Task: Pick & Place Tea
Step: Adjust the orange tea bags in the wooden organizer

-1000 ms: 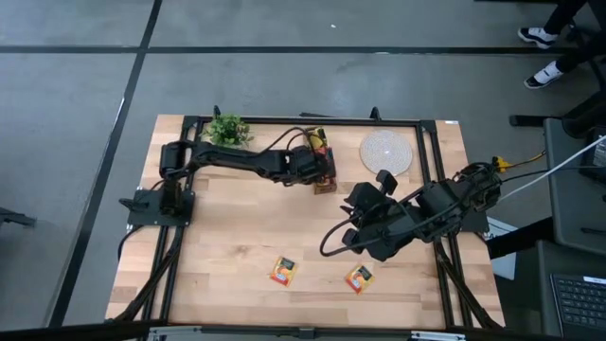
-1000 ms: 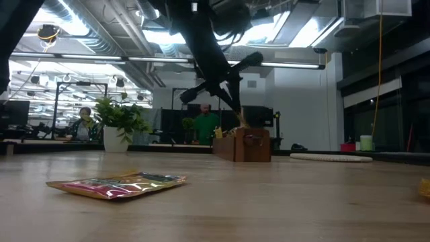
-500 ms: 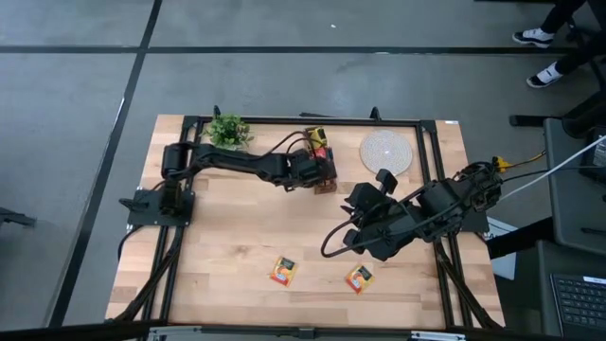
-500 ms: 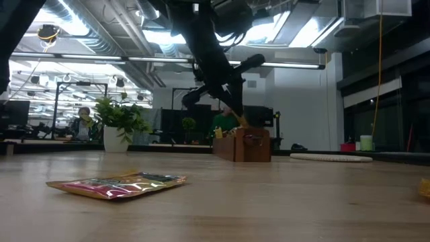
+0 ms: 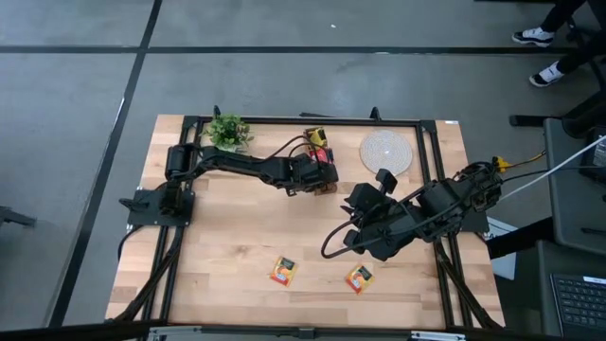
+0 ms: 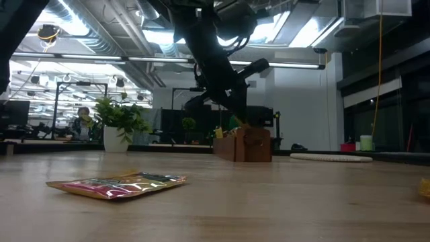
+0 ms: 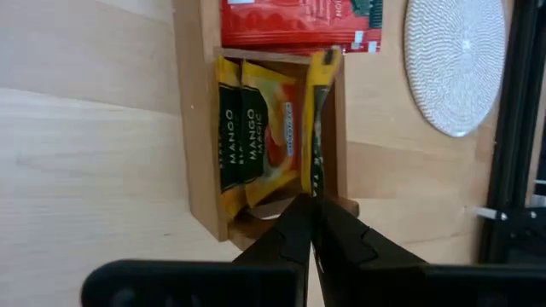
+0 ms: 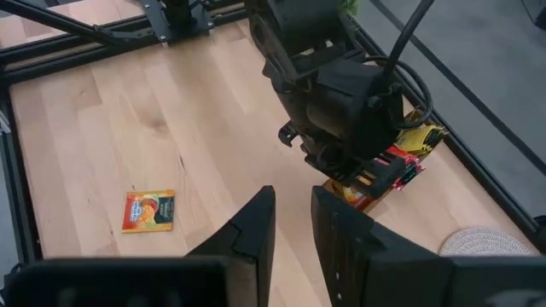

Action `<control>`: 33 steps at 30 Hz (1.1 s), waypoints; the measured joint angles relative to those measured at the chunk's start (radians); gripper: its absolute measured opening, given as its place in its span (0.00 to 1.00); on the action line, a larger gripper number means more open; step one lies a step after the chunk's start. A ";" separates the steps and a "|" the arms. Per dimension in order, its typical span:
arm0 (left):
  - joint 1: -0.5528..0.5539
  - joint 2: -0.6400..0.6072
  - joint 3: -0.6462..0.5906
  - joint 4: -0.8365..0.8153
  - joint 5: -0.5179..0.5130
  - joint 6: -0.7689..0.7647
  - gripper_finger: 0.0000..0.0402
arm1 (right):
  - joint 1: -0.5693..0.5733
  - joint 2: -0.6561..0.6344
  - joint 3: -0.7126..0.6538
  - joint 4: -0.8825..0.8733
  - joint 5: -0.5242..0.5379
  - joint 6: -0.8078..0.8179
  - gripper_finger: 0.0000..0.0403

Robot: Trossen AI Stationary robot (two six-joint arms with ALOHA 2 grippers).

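Hovering over the wooden box, left gripper fingers pressed together and empty; next, swing wide to the orange sachet.

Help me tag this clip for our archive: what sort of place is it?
Probably a robotics lab in an open, office-like space. Two arms are mounted on a wooden table with a black frame, ceiling ducts and strip lights show overhead, and a person sits at desks behind.

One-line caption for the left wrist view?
Left gripper shut above wooden box holding yellow tea sachets.
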 joint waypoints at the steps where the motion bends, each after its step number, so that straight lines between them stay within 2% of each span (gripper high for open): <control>1: 0.000 0.000 0.000 0.001 0.005 0.000 0.03 | 0.000 0.000 0.000 0.000 0.000 -0.006 0.20; 21: 0.001 -0.001 0.000 0.001 0.034 0.010 0.30 | 0.000 -0.003 0.000 0.000 0.000 -0.019 0.20; 26: 0.003 -0.036 -0.001 -0.007 0.046 0.099 0.32 | 0.000 -0.003 0.000 0.000 0.000 -0.019 0.20; 33: 0.002 -0.098 -0.001 -0.005 -0.055 0.232 0.31 | 0.000 -0.003 0.000 0.000 0.000 -0.019 0.20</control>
